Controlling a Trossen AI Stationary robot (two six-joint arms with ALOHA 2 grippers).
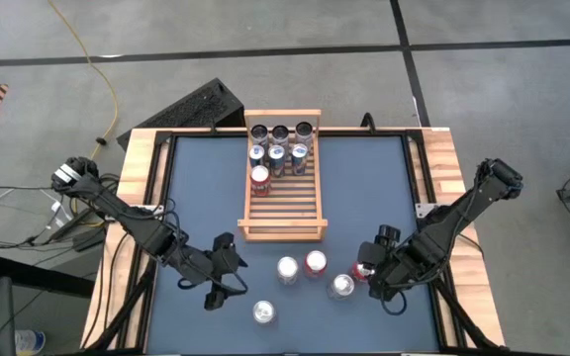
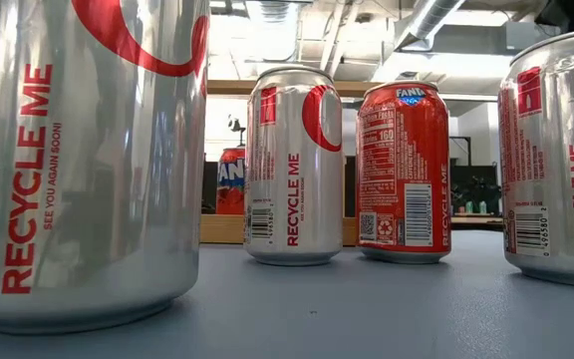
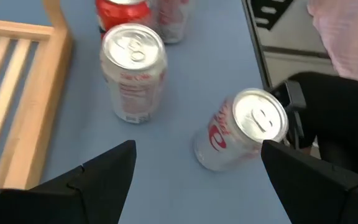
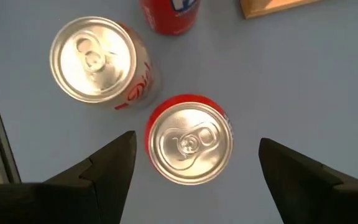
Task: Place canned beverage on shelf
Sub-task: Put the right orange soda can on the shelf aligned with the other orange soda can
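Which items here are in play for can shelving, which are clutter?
Job:
shelf
cans on shelf
loose cans
red can under the open right end effector
open left end effector

Lying about:
yellow cable
black keyboard-like object

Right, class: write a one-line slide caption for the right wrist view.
Open right claw poised above a red can, with a silver can standing beside it on the blue table.

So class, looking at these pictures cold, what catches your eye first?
The wooden shelf at the table's far middle, with cans packed at its far end. Then the loose cans standing on the blue tabletop in front of it. The right gripper hangs open over a red can; the left gripper waits open nearby.
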